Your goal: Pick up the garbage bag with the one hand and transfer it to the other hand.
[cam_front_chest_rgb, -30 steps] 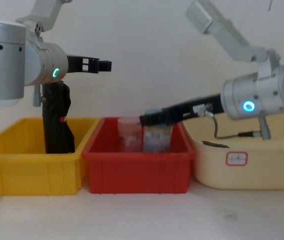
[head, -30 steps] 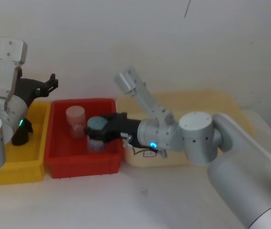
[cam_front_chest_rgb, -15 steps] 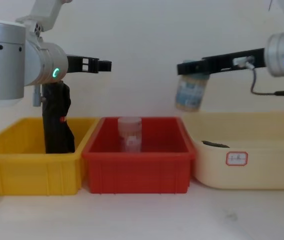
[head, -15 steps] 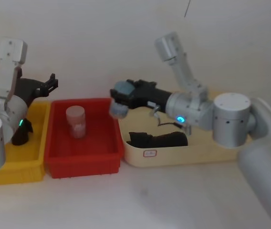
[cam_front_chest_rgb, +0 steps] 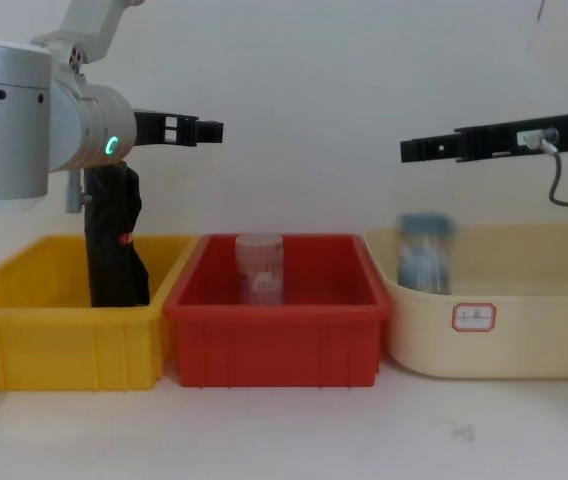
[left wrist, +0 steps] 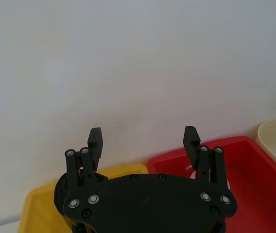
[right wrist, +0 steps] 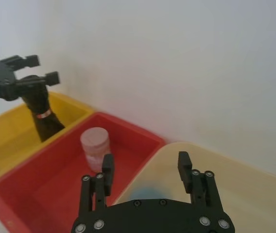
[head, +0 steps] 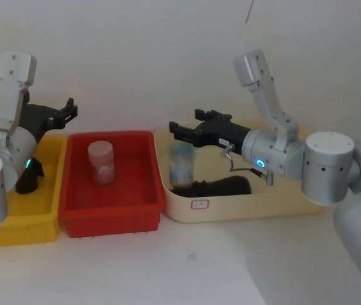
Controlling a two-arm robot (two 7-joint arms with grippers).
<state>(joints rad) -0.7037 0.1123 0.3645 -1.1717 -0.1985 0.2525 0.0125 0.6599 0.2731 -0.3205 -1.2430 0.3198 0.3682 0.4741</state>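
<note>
Red-marked label [cam_front_chest_rgb: 474,317] illegible on cream bin [cam_front_chest_rgb: 524,340]; both tools [head: 66,113] [head: 183,129] spread apart.

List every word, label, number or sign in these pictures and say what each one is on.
No text can be read.
White sticker with a red border on the front wall of the cream tub, also: marks too small to read.
Label on the clear jar in the red bin: blurred.
Blue-lidded jar below the open right gripper: blurred.
Red mark on the black roll in the yellow bin: no lettering.
</note>
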